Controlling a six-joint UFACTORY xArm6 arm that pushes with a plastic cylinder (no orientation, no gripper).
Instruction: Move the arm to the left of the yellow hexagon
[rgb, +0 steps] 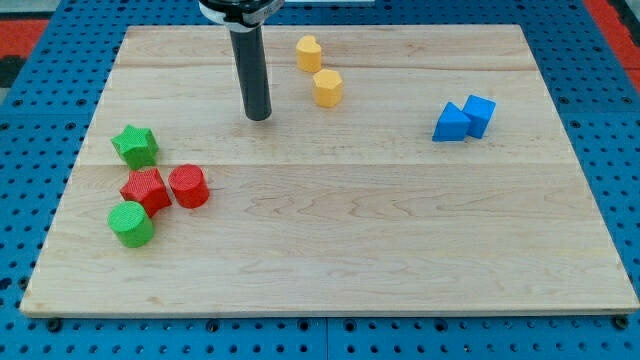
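The yellow hexagon (327, 88) lies far on the worktop (330, 250). The tip (259, 116) is seen near its left. A dark rod is fitted; only careful stopping short of contact is needed.

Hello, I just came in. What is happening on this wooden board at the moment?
A robot arm with a dark rod is working over a wooden board of small blocks. My tip rests on the board at the view's left of the yellow hexagon, apart from it. Another yellow block sits just above the hexagon. Two blue blocks touch at the view's right; red and green blocks cluster at the view's left.
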